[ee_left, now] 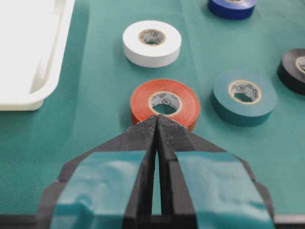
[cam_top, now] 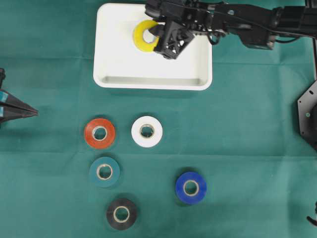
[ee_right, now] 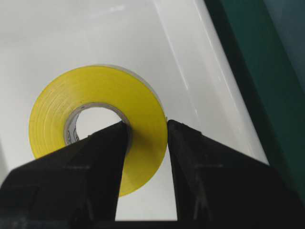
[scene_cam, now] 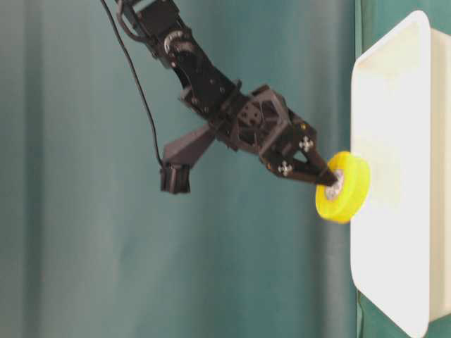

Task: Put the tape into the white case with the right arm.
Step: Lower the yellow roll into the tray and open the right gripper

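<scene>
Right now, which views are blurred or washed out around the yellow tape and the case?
Overhead: sharp, the white case bright but readable. Table-level: the case blows out to near featureless white, and the yellow tape looks slightly soft. Right wrist: the right pincer fingers are dark, close and soft; glare streaks the case floor. Left wrist: the case is overexposed.

A dark green cloth [cam_top: 247, 109], faintly creased and evenly lit, covers the whole table, and no wall or window shows.
</scene>
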